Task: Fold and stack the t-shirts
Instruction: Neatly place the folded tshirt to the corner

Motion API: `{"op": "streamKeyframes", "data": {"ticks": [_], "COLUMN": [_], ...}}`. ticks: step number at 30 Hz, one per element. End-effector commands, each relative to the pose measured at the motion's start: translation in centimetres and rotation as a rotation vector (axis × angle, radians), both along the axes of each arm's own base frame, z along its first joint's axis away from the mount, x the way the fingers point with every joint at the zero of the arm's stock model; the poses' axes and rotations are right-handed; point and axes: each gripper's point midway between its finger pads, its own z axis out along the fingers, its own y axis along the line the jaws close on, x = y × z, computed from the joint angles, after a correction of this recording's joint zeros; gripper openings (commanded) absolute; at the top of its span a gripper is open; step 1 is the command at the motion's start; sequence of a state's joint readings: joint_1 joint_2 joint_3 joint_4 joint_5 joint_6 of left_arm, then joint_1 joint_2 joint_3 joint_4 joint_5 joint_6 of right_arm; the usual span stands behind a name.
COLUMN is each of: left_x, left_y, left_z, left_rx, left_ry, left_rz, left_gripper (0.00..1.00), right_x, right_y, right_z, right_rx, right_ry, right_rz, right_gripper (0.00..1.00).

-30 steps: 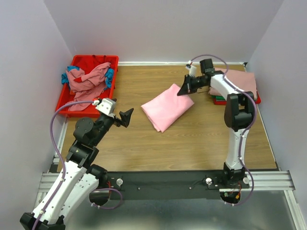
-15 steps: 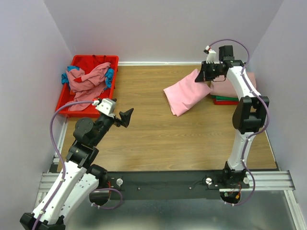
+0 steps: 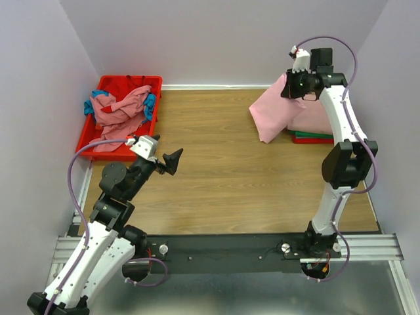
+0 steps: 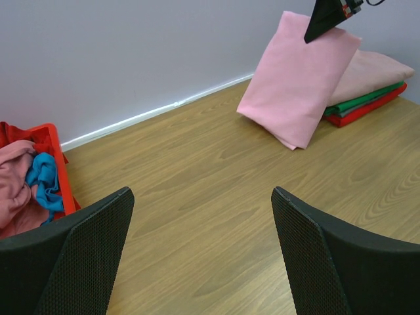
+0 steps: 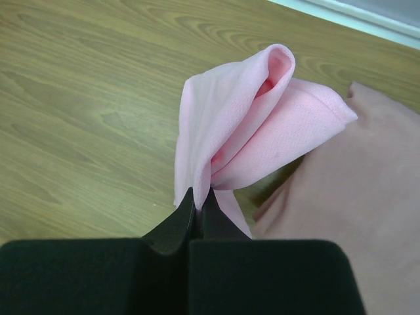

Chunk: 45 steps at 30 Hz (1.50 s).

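Left gripper point(image 3: 172, 159): hovers above the near-left part of the table point(image 3: 216, 197), fingers wide apart, nothing between them.

Red bin point(image 3: 88, 141): far-left corner, holding crumpled shirts point(image 3: 121, 108) in dusty rose and teal.

Pink shirt point(image 3: 272, 115): folded, hanging tilted from its upper corner at the far right. Its lower end is down at the table, but contact cannot be confirmed.

Right gripper point(image 5: 199, 197): raised, fingers pinched together on that upper corner.

Stack of folded shirts point(image 3: 321, 125): just right of the pink shirt, with dusty rose on top, then green, then red.
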<state>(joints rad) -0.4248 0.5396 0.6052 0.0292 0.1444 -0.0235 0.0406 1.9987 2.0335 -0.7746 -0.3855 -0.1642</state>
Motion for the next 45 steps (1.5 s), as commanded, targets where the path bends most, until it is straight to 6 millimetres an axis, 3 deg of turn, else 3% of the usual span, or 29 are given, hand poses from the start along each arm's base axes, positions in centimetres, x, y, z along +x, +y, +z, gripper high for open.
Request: {"op": "streamKeyframes", "data": {"ticks": [1,16,17,25,35,45], "left_x": [-0.2,-0.2,-0.2,-0.2,-0.2,-0.2], "left_y": [-0.2,-0.2,-0.2,-0.2,-0.2,-0.3], "left_z": [0.4,0.3,0.3,0.4,0.3,0.3], "left_rx": [0.000,0.001,0.001,0.001,0.003,0.002], "left_ry": [-0.029,-0.028,-0.027,-0.030,-0.027,-0.027], "left_rz": [-0.019,-0.019,-0.017,-0.017,-0.020,-0.023], "left_gripper": [0.93,0.92,0.93,0.92,0.92,0.92], "right_x": [-0.4,-1.4,-1.4,-1.6,-2.0,-0.6], "right_y": [-2.1,-4.1,-5.2,-6.7,-8.8,-11.2], "right_z": [4.0,8.8,9.2,11.8,12.1,9.8], "right_rx": [-0.072,-0.106,-0.108,-0.111,-0.110,-0.155], "right_ry": [-0.093,-0.200,-0.208,-0.266,-0.268,-0.230], "right_rz": [-0.053,-0.101,-0.124,-0.159,-0.185,-0.213], "right_gripper": [0.00,0.00,0.00,0.00,0.00,0.00]}}
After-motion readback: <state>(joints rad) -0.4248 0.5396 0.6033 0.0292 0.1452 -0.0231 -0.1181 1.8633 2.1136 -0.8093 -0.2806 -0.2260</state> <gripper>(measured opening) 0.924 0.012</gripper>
